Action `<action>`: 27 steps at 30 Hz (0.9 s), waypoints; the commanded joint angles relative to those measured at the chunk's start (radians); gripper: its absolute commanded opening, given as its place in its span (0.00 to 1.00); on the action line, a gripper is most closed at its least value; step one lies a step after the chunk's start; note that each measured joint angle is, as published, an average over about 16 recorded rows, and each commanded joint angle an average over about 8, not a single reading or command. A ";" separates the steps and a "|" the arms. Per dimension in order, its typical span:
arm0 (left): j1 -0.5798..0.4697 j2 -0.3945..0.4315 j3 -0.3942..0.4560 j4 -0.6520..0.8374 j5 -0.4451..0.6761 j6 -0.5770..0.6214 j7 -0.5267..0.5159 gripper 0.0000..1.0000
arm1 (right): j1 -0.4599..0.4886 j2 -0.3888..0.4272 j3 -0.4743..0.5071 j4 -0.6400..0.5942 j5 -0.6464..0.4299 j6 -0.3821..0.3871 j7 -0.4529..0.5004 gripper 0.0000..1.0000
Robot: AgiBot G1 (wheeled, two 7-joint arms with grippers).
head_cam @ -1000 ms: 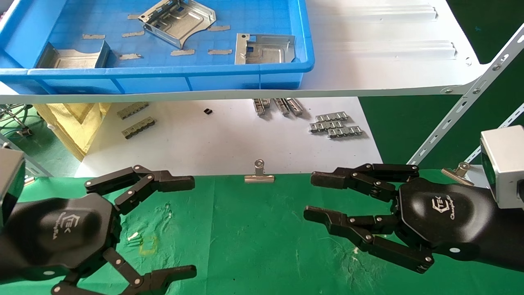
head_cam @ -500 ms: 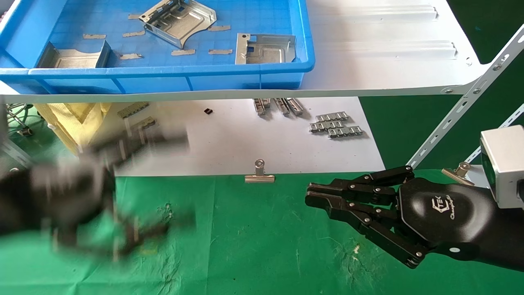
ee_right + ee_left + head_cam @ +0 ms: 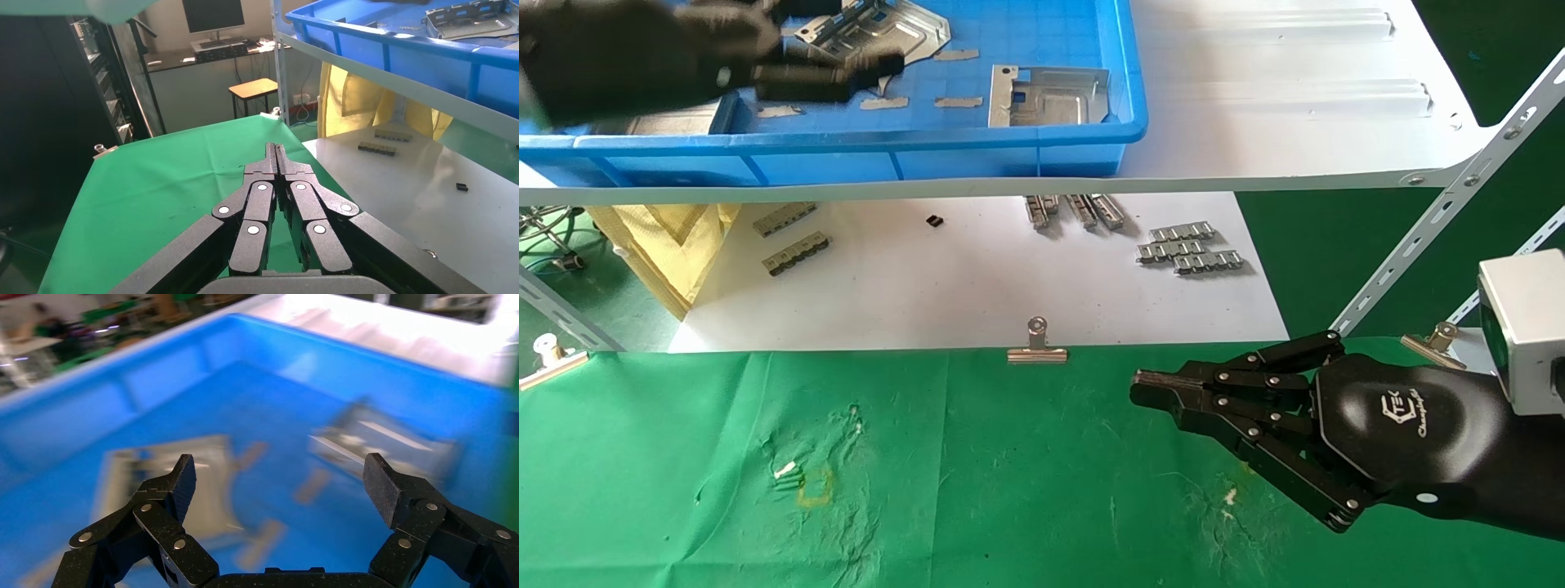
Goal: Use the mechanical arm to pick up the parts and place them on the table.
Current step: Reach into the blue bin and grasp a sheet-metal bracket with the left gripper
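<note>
The left gripper (image 3: 834,77) was seen blurred above the blue tray (image 3: 1009,147) on the white shelf (image 3: 1295,122), its fingers (image 3: 382,487) spread wide with nothing between them. Three metal plates were found lying in the tray: one (image 3: 903,37) near the far wall, apparently just beneath the left gripper, one (image 3: 1050,98) toward the right wall, and one (image 3: 666,118) at the near left, partly hidden by the arm. The right gripper (image 3: 1144,390) was held high over the green table (image 3: 1009,490), its fingers (image 3: 263,202) pressed together around nothing. Small grey strips (image 3: 1189,249) were seen on the white sheet (image 3: 977,286) under the shelf, and a silver clip (image 3: 1036,349) was fixed at the table's far edge.
</note>
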 commanded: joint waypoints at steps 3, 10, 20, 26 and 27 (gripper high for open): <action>-0.100 0.085 0.030 0.183 0.071 -0.078 0.057 0.66 | 0.000 0.000 0.000 0.000 0.000 0.000 0.000 0.00; -0.176 0.198 0.053 0.385 0.133 -0.303 0.117 0.00 | 0.000 0.000 0.000 0.000 0.000 0.000 0.000 0.00; -0.220 0.274 0.067 0.506 0.162 -0.451 0.141 0.00 | 0.000 0.000 0.000 0.000 0.000 0.000 0.000 0.00; -0.235 0.285 0.070 0.536 0.168 -0.457 0.138 0.00 | 0.000 0.000 0.000 0.000 0.000 0.000 0.000 0.00; -0.236 0.287 0.071 0.540 0.169 -0.457 0.136 0.00 | 0.000 0.000 0.000 0.000 0.000 0.000 0.000 0.00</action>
